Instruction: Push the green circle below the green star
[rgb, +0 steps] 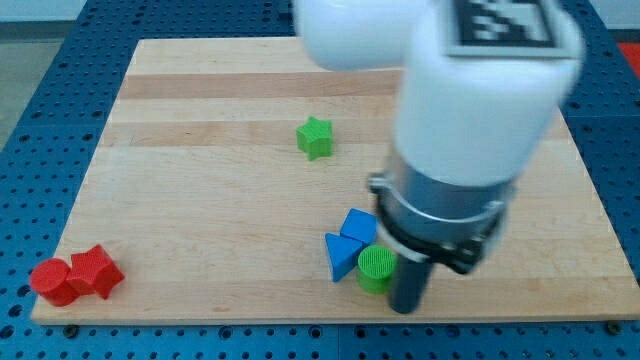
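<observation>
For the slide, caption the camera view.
My tip beside the green circle, with the green star farther up the wooden board.

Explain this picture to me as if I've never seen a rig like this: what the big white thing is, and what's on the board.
The big white shape is a robot arm. It has no jaws, only a dark rod; my tip slides on the wooden board and pushes blocks, holding nothing. There is one camera view, looking down at the board. My tip sits right beside the green circle, on the view's right. Two blue blocks, one a triangle and one of unclear shape, adjoin the circle. The green star lies above them. Two red blocks sit bottom left.
</observation>
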